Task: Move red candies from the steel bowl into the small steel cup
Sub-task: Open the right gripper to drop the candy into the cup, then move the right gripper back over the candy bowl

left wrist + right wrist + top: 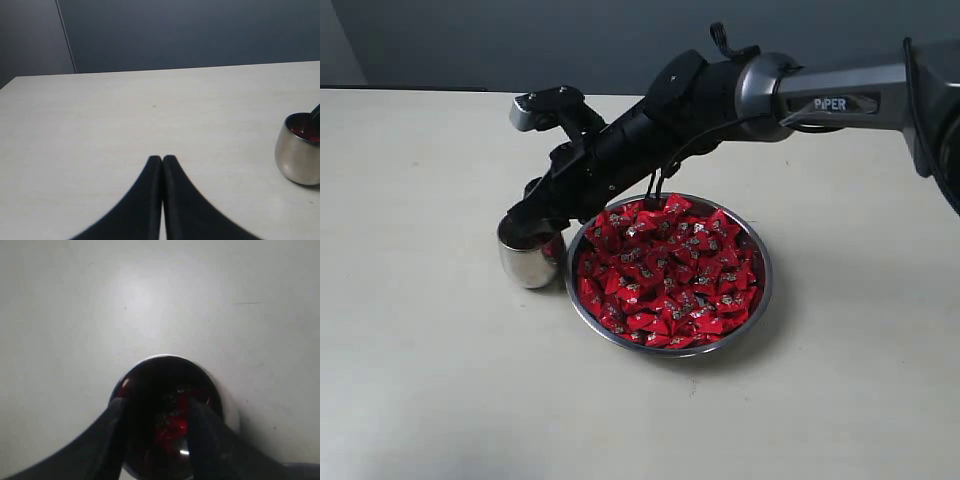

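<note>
Where right arm crosses table, it passes far rim of steel bowl, which is heaped with red candies. Small steel cup sits just beside bowl, mouth half covered by right gripper — jaws apart, dim red blur inside cup. Left gripper pressed together over bare table, base cut off.

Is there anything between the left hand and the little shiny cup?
No. In the left wrist view, only bare table lies between the shut left hand and the small steel cup.
</note>
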Robot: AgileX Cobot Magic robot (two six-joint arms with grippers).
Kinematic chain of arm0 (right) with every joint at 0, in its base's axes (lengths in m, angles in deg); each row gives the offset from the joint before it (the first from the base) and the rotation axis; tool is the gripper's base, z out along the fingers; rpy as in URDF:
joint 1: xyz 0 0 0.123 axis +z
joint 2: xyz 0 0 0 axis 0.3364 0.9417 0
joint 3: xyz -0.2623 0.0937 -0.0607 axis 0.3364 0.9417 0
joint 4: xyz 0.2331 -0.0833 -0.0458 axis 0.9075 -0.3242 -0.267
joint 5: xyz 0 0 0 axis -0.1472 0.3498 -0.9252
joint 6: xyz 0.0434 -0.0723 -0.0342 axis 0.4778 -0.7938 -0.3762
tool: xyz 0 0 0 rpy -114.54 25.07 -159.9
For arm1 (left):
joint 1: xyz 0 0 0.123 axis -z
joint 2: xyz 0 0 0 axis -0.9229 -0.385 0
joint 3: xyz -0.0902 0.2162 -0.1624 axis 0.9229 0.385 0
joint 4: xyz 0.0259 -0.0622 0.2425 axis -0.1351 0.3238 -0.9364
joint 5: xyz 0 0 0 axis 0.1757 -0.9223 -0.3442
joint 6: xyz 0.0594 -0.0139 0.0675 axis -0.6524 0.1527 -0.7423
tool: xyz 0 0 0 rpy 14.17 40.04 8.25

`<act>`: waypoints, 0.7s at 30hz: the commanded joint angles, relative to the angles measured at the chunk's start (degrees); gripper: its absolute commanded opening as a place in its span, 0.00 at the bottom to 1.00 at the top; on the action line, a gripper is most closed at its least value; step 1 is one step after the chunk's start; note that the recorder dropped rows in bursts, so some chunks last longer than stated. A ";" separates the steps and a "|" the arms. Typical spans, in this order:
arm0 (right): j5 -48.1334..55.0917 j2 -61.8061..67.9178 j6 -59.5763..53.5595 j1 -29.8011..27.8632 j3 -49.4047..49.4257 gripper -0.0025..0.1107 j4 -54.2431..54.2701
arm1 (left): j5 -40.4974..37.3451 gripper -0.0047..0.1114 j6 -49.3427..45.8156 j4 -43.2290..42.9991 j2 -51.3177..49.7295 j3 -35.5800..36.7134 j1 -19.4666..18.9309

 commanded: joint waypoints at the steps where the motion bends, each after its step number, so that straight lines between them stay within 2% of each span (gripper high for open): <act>1: -0.13 -2.30 -0.12 0.06 -0.26 0.36 -0.28 | 0.09 0.04 0.07 0.12 0.26 0.22 -0.03; 4: -1.41 -4.28 1.60 -0.04 -0.26 0.33 -3.95 | 0.09 0.04 0.07 0.12 0.26 0.22 -0.03; 6: -2.45 -6.55 6.86 -0.04 -0.26 0.23 -11.58 | 0.09 0.04 0.07 0.12 0.26 0.22 -0.03; 9: -2.18 -8.49 9.18 -0.04 -0.26 0.02 -16.88 | 0.09 0.04 0.07 0.12 0.26 0.22 -0.03; 17: -1.53 -12.88 10.31 -0.76 0.96 0.01 -17.71 | 0.09 0.04 0.07 0.12 0.26 0.22 -0.03; 21: -4.31 -18.93 6.40 -6.19 10.04 0.01 -12.59 | 0.09 0.04 0.07 0.12 0.26 0.22 -0.03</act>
